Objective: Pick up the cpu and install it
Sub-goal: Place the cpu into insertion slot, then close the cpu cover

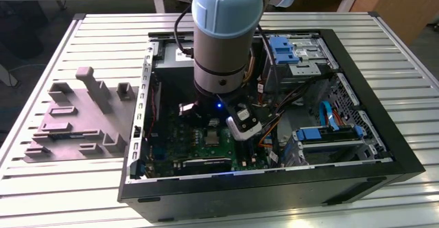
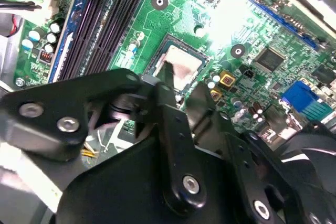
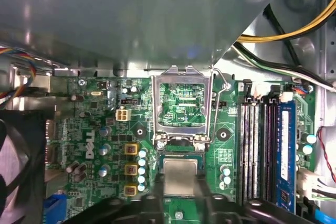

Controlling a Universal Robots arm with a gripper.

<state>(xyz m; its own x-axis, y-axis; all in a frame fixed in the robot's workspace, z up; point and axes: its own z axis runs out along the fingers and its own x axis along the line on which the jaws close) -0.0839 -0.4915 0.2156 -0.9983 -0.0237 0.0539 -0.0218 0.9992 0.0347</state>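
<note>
Closest to the lens, the gripper (image 2: 182, 85) has its black fingers (image 2: 165, 90) drawn in to less than the width of the cpu (image 2: 184, 66), not clasping it. Flat, metal top up, the square chip has no longer side; its edges run parallel to the socket (image 3: 178, 152) on the green motherboard (image 3: 94, 145), where it lies just beside the raised load frame (image 3: 155, 103).
</note>
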